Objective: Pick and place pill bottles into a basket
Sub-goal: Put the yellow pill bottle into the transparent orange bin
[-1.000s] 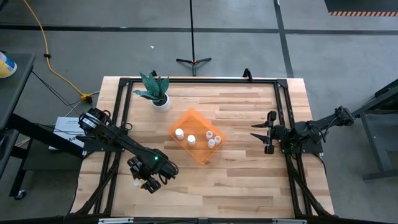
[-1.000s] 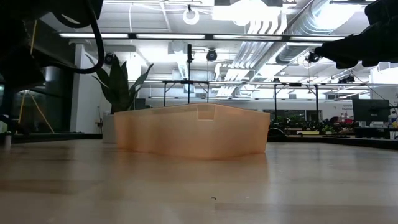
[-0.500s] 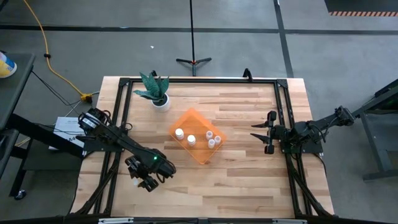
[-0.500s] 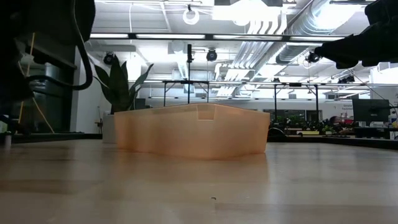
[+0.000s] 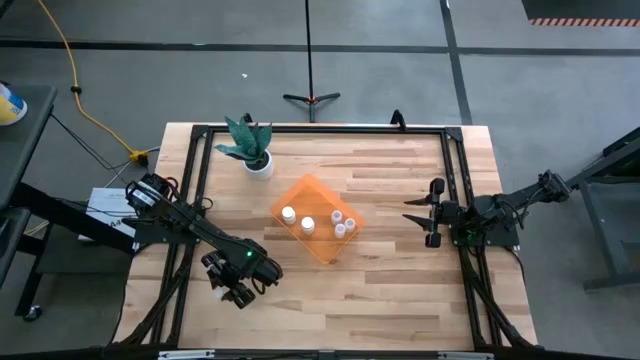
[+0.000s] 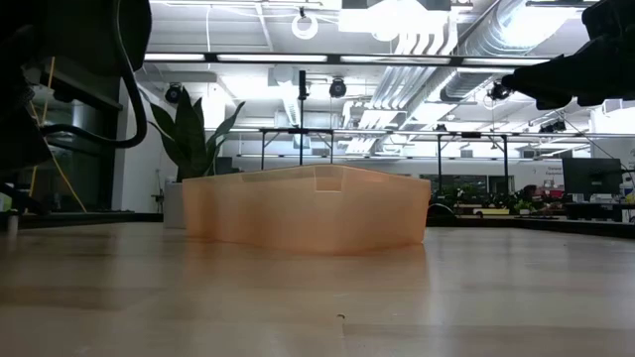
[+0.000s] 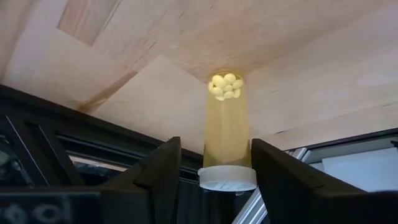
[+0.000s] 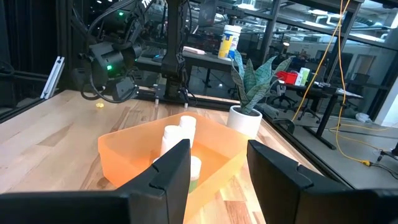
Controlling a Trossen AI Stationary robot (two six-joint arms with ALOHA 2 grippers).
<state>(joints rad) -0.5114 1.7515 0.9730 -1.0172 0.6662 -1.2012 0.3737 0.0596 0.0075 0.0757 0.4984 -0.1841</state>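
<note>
Fingers (image 7: 160,171) of the left gripper (image 7: 214,180) spread to either side of one pill bottle (image 7: 227,127), with narrow gaps showing along both of its sides; cannot tell whether touching or gripping. Translucent yellowish body with a few pale round pills at the bottom, white cap toward the wrist. Seen from above, left gripper (image 5: 238,285) low over the near left part of the wooden table (image 5: 400,290), close to the black frame rail, well apart from the basket (image 5: 322,243).

Orange basket near the table's middle, turned at an angle, with five white-capped pill bottles (image 5: 307,225) standing inside. White pot with a green plant (image 5: 252,146) beyond the basket, toward the far left corner.

Right gripper (image 5: 428,214) at the right side of the table, pointed toward the basket, fingers (image 8: 171,171) held apart around nothing.
</note>
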